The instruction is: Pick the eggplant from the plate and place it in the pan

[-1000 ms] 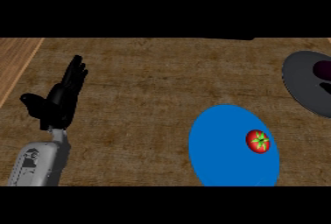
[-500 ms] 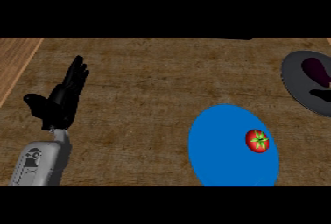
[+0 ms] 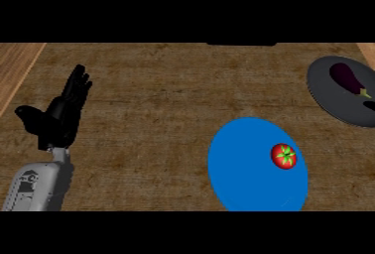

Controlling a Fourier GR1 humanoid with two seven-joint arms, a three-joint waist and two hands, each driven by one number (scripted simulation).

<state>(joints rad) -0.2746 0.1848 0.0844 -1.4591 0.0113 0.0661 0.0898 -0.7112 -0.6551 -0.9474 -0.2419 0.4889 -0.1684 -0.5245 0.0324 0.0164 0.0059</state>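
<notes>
One left hand [image 3: 60,116], fingers straight up.

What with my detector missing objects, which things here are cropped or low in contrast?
Head view: the pan is cut by the right edge; the dark eggplant in it barely contrasts with it; the blue plate runs off the bottom; the left robot hand stands out clearly.

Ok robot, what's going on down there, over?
Left hand open, resting at left; right hand almost out of view. Eggplant lying in dark pan. Tomato on blue plate. Nothing in the way.
</notes>
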